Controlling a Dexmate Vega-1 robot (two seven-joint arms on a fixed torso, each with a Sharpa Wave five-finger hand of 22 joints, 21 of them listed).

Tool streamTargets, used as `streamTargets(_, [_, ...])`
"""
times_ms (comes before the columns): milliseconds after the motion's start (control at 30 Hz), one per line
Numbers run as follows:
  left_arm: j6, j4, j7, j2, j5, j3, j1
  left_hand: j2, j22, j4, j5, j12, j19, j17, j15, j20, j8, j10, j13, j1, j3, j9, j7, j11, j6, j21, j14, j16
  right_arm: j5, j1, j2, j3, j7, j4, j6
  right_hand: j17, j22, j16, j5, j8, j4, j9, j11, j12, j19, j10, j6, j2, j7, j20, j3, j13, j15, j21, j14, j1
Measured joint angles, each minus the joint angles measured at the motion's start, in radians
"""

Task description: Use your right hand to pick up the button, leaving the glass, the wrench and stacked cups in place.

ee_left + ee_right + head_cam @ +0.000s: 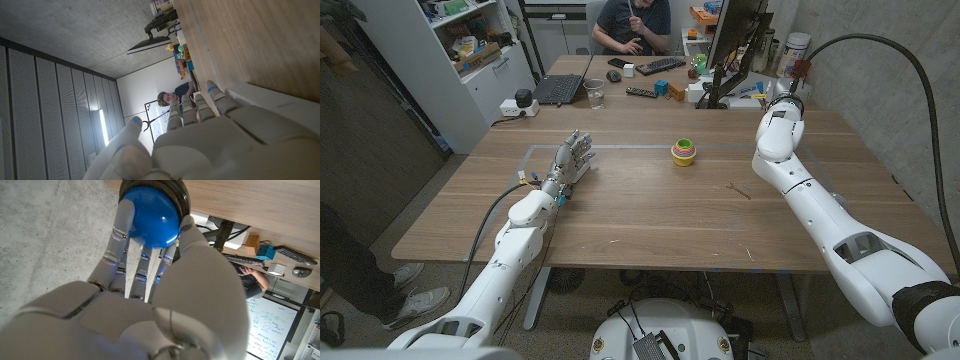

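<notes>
A blue domed button [150,217] on a black base is held in the air above the table's far right edge. My right hand [145,295] grips it, with fingers down both sides of the dome. In the head view my right forearm [782,135] reaches out to that spot and covers the hand. The stacked cups [682,151], yellow, pink and green, stand at the table's middle. A clear glass [594,95] stands far back near a laptop. A small thin tool [739,189], possibly the wrench, lies right of the middle. My left hand [572,160] is on the table's left side, fingers straight and apart, holding nothing.
A laptop [560,88], a keyboard [660,66], a monitor [732,45] and small items crowd the far end of the table. A person [632,25] sits behind it. Shelves [470,50] stand at the back left.
</notes>
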Motion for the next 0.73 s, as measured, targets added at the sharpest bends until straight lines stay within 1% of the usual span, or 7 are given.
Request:
streamTargets(67, [0.000,0.000,0.000,0.000,0.000,0.000,0.000,0.000,0.000,0.000,0.000,0.000,0.000,0.000,0.000,0.000,0.000,0.000,0.000,0.000,0.000,0.000,0.000,0.000,0.000,0.000,0.000,0.000,-0.002,-0.002,0.001,0.002,-0.001,-0.003,0.003,0.004,-0.002,0.000,0.000,0.000,0.000,0.000,0.000,0.000,-0.001,0.000,0.002,0.000,-0.002,0.001,0.000,0.000,0.000,0.000,0.000,0.000])
streamTargets(133, [0.000,0.000,0.000,0.000,0.000,-0.001,0.000,0.000,0.000,0.000,0.000,0.000,0.000,0.000,0.000,0.000,0.000,0.000,0.000,0.000,0.000,0.000,0.000,0.000,0.000,0.000,0.000,0.000,-0.003,-0.004,0.003,0.006,-0.003,-0.007,0.006,0.012,-0.002,-0.001,-0.002,0.000,0.000,0.000,0.000,0.000,-0.001,0.000,0.002,0.000,-0.002,0.001,0.000,0.028,0.000,0.008,0.000,0.000])
streamTargets(200, [0.000,0.000,0.000,0.000,0.000,-0.001,0.000,0.000,0.000,0.000,0.000,0.000,0.000,0.000,0.000,0.000,0.000,0.000,0.000,0.000,0.000,0.000,0.000,0.000,0.000,0.000,0.000,0.000,-0.003,-0.007,0.005,0.009,-0.003,-0.010,0.009,0.016,-0.007,-0.001,-0.002,0.000,0.000,0.000,0.000,0.000,-0.001,0.000,0.005,0.000,-0.005,0.001,0.000,0.029,0.000,0.011,0.000,0.000])
streamTargets(300, [0.000,-0.001,0.000,0.000,0.000,-0.001,0.002,0.000,0.000,0.003,0.000,0.000,0.000,0.000,0.000,0.000,0.000,0.000,0.000,0.000,-0.003,0.000,0.000,0.000,0.000,0.000,0.000,0.000,-0.007,-0.010,0.006,0.013,-0.005,-0.014,0.012,0.020,-0.007,-0.001,0.002,0.000,0.000,0.000,0.000,0.000,-0.008,0.000,0.006,0.000,-0.006,0.008,0.000,0.030,0.000,0.015,0.000,0.000])
streamTargets(333, [0.000,-0.001,0.000,0.000,0.000,-0.001,0.002,0.000,0.000,0.004,0.000,0.000,0.000,0.000,0.000,0.000,0.000,0.000,0.000,0.000,-0.004,0.000,0.000,0.000,0.000,0.000,0.000,0.000,-0.007,-0.012,0.007,0.014,-0.005,-0.017,0.013,0.024,-0.007,-0.006,0.002,0.000,0.000,0.000,0.000,0.000,-0.008,0.000,0.006,0.000,-0.006,0.008,0.000,0.048,0.000,0.015,0.000,0.000])
streamTargets(733, [0.000,-0.012,0.000,0.001,0.000,-0.002,0.009,0.000,0.000,0.004,0.000,0.000,0.000,0.000,-0.001,0.000,0.000,0.000,0.000,0.000,-0.004,0.000,0.000,0.000,0.000,0.000,0.001,0.000,-0.011,-0.028,0.010,0.030,-0.007,-0.036,0.021,0.042,-0.016,-0.016,0.002,0.000,0.000,0.000,0.000,0.004,-0.011,0.000,0.005,-0.001,-0.006,0.011,0.000,0.053,0.000,0.037,0.000,0.001])
